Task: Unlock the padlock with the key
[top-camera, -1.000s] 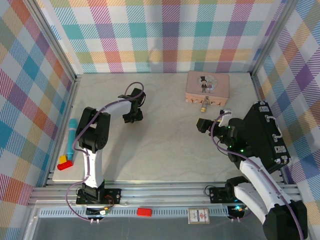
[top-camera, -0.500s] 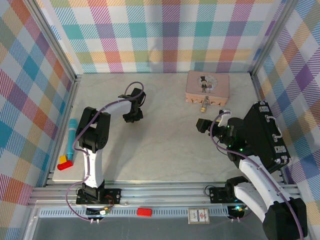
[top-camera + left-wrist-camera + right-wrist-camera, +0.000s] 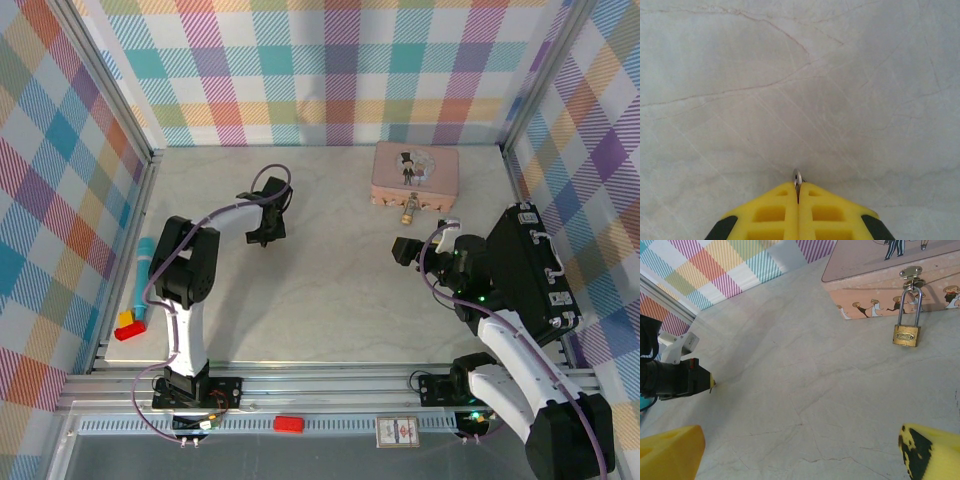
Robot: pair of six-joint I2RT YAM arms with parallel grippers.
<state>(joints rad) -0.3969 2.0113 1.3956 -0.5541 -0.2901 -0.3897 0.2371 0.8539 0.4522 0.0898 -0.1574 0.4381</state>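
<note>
My left gripper [image 3: 799, 192] is shut on the key [image 3: 797, 177], whose small silver ring end pokes out between the yellow fingertips just above the marble table. From above, the left gripper [image 3: 262, 230] is at the table's back left-centre. The brass padlock [image 3: 906, 335] hangs by its silver shackle from the front latch of the pink tin [image 3: 875, 265]; from above, the padlock [image 3: 408, 214] lies at the tin's [image 3: 415, 168] near side. My right gripper [image 3: 801, 455] is open and empty, and from above the right gripper [image 3: 405, 250] is just in front of the padlock.
A teal-capped cylinder [image 3: 143, 285] with red and yellow blocks [image 3: 127, 325] lies along the left wall. Plaid walls close in three sides. In the right wrist view the left gripper [image 3: 690, 380] shows far to the left. Bare marble [image 3: 330, 270] lies between the arms.
The left jaws have closed onto the key. The left gripper has shifted very slightly; the right arm has stayed almost still.
</note>
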